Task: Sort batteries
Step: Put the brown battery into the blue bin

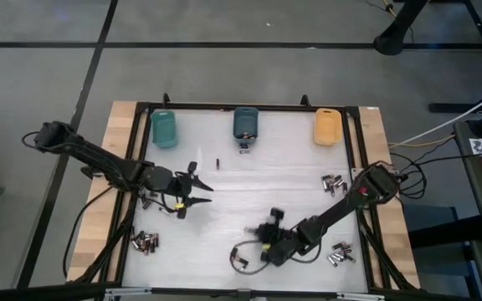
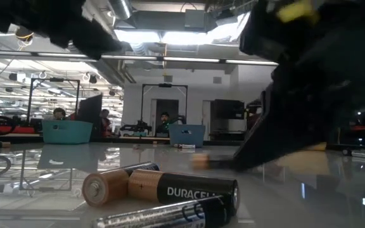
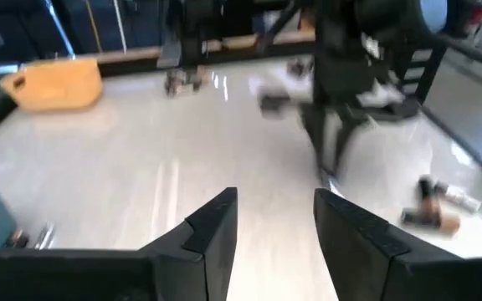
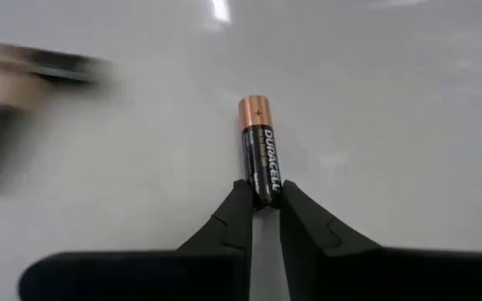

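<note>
right gripper point(image 4: 262, 201) low at lower centre of the high view, fingers pinched narrow. left gripper point(image 1: 197, 191) at centre-left, fingers parted.

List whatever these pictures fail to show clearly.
- Bin contents: in the high view the teal bin and orange bin are too small to see inside.
- Battery in the right claw: its rear end is hidden by the fingers.
- Right wrist view: a blurred shape at the picture's edge.
</note>
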Tool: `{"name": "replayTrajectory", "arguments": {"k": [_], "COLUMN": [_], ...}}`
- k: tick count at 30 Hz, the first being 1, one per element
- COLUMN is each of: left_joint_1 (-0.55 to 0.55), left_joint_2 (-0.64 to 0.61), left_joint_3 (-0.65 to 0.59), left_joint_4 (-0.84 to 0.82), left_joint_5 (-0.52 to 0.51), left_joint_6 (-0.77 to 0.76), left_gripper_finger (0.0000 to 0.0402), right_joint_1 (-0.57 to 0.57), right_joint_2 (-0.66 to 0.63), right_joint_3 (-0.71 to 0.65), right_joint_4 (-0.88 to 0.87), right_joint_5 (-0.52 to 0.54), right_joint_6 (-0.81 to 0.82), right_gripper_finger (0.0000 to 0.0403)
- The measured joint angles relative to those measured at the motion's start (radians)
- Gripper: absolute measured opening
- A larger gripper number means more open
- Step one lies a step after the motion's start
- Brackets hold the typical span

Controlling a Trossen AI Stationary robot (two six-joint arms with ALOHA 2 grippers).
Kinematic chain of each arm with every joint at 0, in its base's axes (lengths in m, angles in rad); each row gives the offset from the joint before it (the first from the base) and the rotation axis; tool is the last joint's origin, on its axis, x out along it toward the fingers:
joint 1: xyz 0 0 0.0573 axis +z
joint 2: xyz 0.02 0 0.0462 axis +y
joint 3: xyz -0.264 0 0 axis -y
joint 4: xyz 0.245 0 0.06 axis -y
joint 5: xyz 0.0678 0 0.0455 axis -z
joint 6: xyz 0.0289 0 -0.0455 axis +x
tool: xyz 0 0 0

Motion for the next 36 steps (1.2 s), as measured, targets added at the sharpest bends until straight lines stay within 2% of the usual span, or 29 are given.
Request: {"name": "replayTrajectory", "arguments": {"k": [5,10,18,24,28,36], "left_joint_1": [0.031,0.071,0.121,0.121,0.121,0.132], "left_joint_2": [0.029,0.066,0.111,0.111,0.116,0.118], "left_joint_3": [0.0,0.0,0.0,-0.001,-0.001,-0.001], "left_joint_4": [-0.019,-0.03,-0.026,-0.027,-0.023,-0.019], "left_joint_5": [0.0,0.0,0.0,0.0,0.0,-0.001], "left_joint_6": [0.006,0.017,-0.002,-0.015,-0.015,-0.028], "left_gripper_finger": [0.0148,0.0148,0.0148,0.0148,0.0148,0.0148], "right_joint_1": [-0.097,-0.286,-0.697,-0.89,-0.984,-1.029], "right_joint_2": [-0.149,-0.241,-0.26,-0.253,-0.216,-0.184], "right_joint_3": [0.003,0.001,0.002,0.003,0.005,0.004], "right_joint_4": [-0.232,-0.241,-0.097,0.053,0.08,0.142], "right_joint_5": [0.05,0.019,-0.24,-0.427,-0.527,-0.562], "right_joint_6": [-0.015,-0.197,-0.478,-0.548,-0.526,-0.5], "right_gripper_finger": [0.0034,0.0034,0.0034,0.0033,0.0035,0.0076]}}
